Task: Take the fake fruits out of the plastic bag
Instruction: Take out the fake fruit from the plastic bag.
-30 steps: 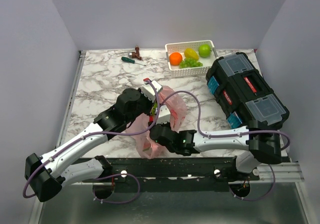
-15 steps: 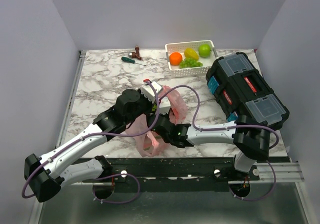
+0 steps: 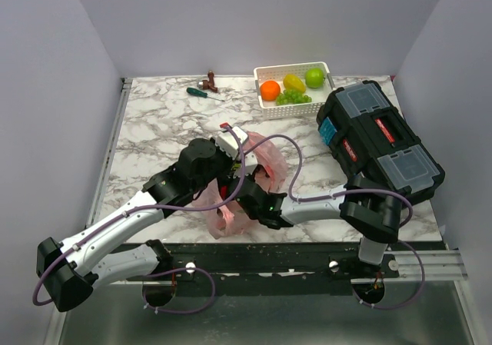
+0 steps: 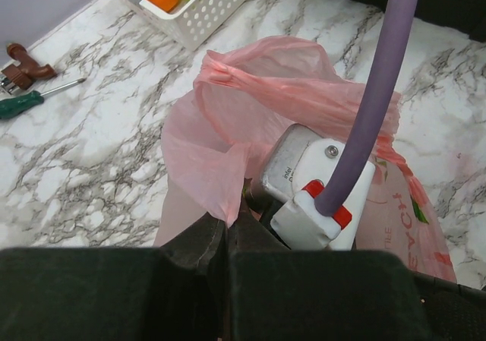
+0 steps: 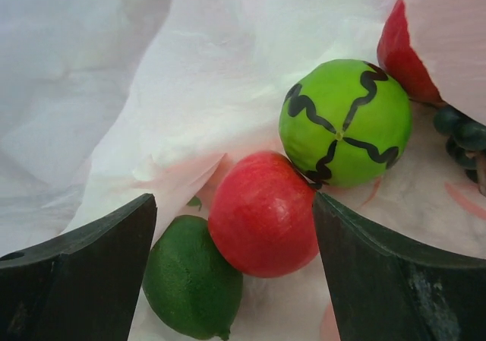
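Fake fruits point(image 5: 262, 212) in plastic bag point(image 4: 250, 98), in basket point(image 3: 270, 110)

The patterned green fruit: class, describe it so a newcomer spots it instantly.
Look inside the pink plastic bag, before the open right end effector. The patterned fruit touches the red apple's upper right. Unlike the plain dark lime, it is bright green with wavy black lines.

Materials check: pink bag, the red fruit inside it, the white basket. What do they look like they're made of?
pink bag: thin plastic film, translucent, with crinkles and creases throughout.
red fruit: probably moulded plastic, with a smooth semi-gloss skin and soft highlights. Whether it is hollow or solid does not show.
white basket: rigid opaque plastic, with a regular grid of holes in its walls.
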